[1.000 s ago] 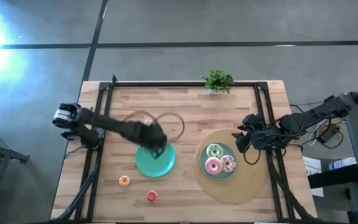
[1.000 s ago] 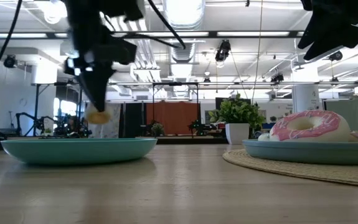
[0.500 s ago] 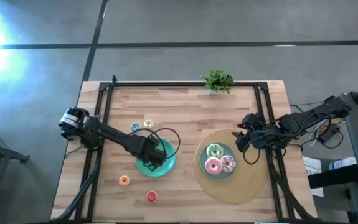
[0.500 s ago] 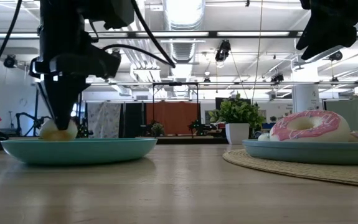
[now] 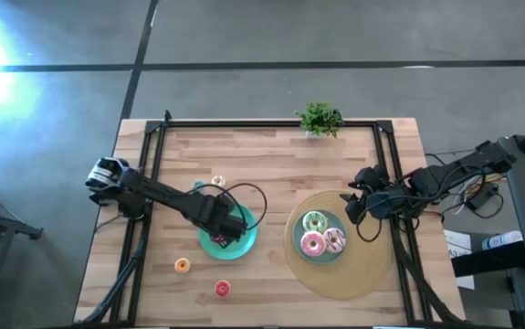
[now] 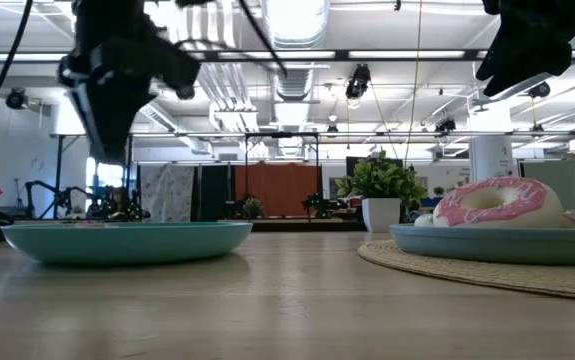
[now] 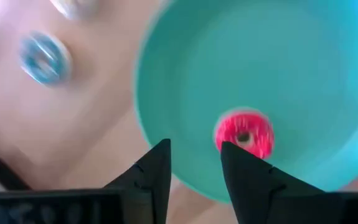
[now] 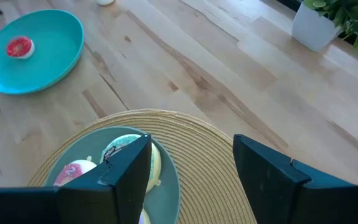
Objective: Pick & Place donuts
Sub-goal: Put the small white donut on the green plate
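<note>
Left wrist view shows the left gripper (image 7: 194, 171) with fingers apart, hovering over the round teal plate (image 7: 303, 74), where a tiny red donut (image 7: 244, 135) lies near the middle. Beside that plate, a bluish donut (image 7: 44, 58) rests on wood. The right gripper (image 8: 191, 165), also apart, waits above the pink-iced donut (image 5: 312, 242).

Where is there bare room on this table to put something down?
Bare wood lies between the teal plate and the round woven mat, back to the potted plant. Crowded: the left gripper over that plate; three iced donuts on the mat.
</note>
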Available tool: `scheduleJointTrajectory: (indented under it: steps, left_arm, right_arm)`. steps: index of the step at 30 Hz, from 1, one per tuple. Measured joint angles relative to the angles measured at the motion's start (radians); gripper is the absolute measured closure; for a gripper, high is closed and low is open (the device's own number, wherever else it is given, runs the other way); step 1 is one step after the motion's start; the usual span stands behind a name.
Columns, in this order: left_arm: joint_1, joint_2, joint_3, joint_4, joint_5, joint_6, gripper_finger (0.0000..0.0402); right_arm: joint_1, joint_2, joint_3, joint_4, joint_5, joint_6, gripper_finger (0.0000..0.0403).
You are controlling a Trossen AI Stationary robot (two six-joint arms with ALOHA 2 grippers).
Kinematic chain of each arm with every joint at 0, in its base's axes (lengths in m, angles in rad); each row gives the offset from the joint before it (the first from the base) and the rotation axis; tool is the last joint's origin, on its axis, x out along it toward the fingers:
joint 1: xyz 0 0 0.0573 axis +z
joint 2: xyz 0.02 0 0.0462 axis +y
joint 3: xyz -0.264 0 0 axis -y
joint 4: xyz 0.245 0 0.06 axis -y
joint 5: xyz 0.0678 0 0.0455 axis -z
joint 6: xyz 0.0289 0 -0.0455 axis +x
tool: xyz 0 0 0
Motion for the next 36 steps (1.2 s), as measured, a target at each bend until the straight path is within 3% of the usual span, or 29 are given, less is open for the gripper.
scheduleJointTrajectory:
  steps: [4,6,14,18,25,36]
  left_arm:
    - [0.056,-0.002,0.052,-0.062,-0.154,0.07,0.0287]
    - [0.12,-0.002,0.048,-0.051,-0.184,0.114,0.0287]
    - [0.463,-0.002,-0.071,0.153,0.01,0.313,0.0287]
    - [0.566,-0.002,-0.091,0.173,0.033,0.393,0.0287]
    - [0.655,-0.002,-0.128,0.254,0.102,0.536,0.0287]
    - [0.742,-0.002,-0.293,0.406,0.176,0.574,0.0287]
  right_arm:
    - [0.0,0.0,0.0,0.0,0.0,0.0,0.0183]
    - [0.0,0.0,0.0,0.0,0.0,0.0,0.0183]
    - [-0.001,0.0,0.0,0.002,-0.003,0.028,0.0183]
    - [-0.001,0.0,0.0,0.002,-0.004,0.059,0.0183]
    - [0.0,0.0,0.0,0.003,-0.004,0.073,0.0183]
    - [0.0,0.0,0.0,0.003,-0.003,0.088,0.0183]
